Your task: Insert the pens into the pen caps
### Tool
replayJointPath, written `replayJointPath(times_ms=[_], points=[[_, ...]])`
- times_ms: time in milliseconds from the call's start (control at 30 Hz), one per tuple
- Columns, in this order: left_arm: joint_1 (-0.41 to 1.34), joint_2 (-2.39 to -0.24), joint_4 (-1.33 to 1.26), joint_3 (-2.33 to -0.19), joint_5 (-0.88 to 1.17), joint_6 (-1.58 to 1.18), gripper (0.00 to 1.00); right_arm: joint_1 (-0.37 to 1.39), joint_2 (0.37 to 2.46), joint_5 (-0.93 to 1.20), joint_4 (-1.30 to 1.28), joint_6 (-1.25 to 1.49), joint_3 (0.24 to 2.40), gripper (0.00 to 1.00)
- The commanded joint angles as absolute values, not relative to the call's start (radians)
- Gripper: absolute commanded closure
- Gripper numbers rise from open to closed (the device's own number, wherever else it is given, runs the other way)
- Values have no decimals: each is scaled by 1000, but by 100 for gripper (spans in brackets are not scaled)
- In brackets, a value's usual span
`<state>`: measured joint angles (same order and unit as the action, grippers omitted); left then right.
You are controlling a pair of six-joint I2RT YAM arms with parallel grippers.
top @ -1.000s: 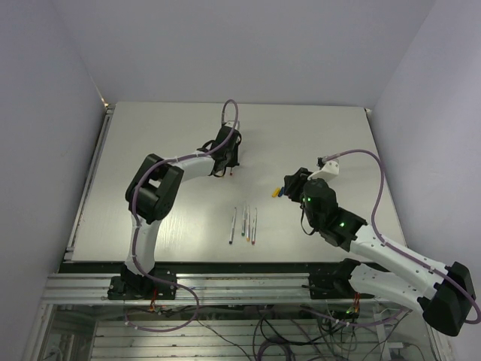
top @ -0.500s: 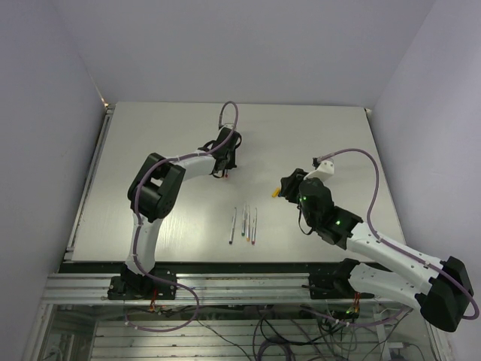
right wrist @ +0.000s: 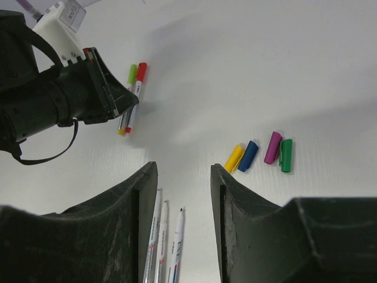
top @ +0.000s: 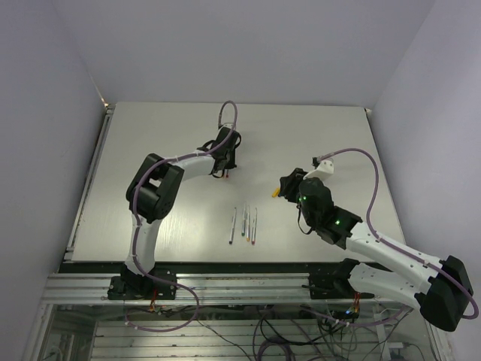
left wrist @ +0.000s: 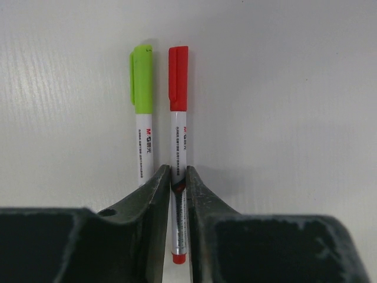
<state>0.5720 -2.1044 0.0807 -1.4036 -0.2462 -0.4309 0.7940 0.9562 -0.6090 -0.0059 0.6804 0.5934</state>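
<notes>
1. Loose pens point(right wrist: 163, 236) are lying nearer than the red pen point(left wrist: 178, 112).
2. Right gripper point(right wrist: 183, 167) is hovering open, empty.
3. Left gripper point(left wrist: 178, 169) is straddling the capped red pen; grip unclear. I'd be widening before lifting, sparing the green pen point(left wrist: 141, 118) beside it.

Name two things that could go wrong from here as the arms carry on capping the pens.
1. The left gripper straddles the red-capped pen, which lies right beside the green-capped pen. Pulling away could drag or roll either one.
2. The yellow cap and blue cap lie tight together, as do the purple cap and green cap. The open right gripper may knock a neighbour when picking one.
</notes>
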Motion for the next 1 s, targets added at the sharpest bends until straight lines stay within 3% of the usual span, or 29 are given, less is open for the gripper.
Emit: replayJointPath(times_ms=[0, 500, 633, 967], points=[[567, -2013, 62, -1387, -222, -444, 71, 794, 933, -614, 17, 678, 575, 59], [576, -1865, 15, -1279, -218, -455, 68, 792, 908, -674, -1, 729, 564, 58], [590, -1788, 11, -1181, -222, -456, 67, 773, 866, -707, -23, 813, 534, 41], [814, -1582, 156, -977, -397, -451, 56, 743, 944, -671, -158, 820, 582, 42]])
